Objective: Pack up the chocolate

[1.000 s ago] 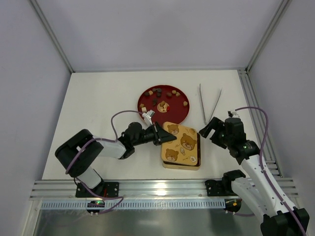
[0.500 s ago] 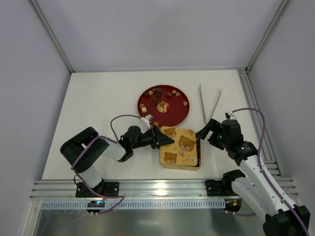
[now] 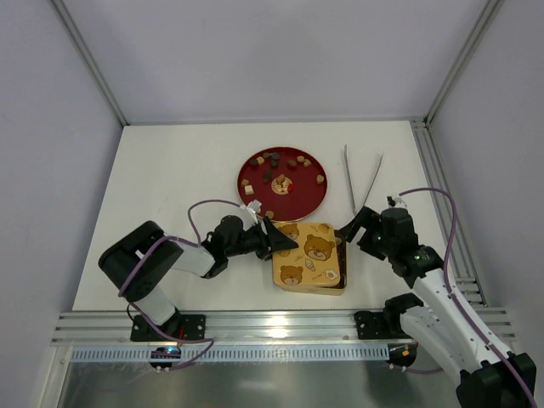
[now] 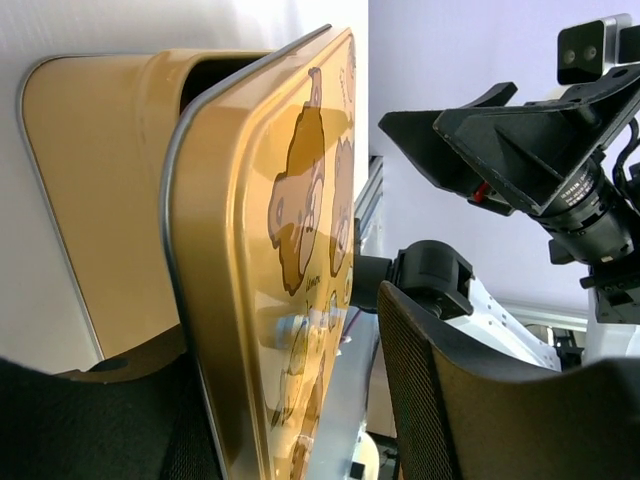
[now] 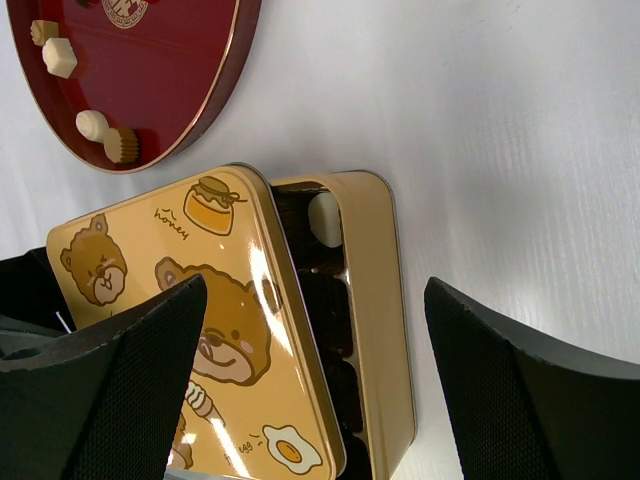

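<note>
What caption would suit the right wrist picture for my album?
Bear-printed lid sits askew on its gold tin, beside a red plate of chocolates.

The lid (image 3: 308,253) slid left as the left tool (image 3: 285,239) opened.

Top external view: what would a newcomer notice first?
The gold bear-print lid sits skewed on its tin at the near centre, leaving a strip of cells uncovered, flanked by the left tool and right tool. Behind it, the red plate carries scattered chocolate pieces.
</note>
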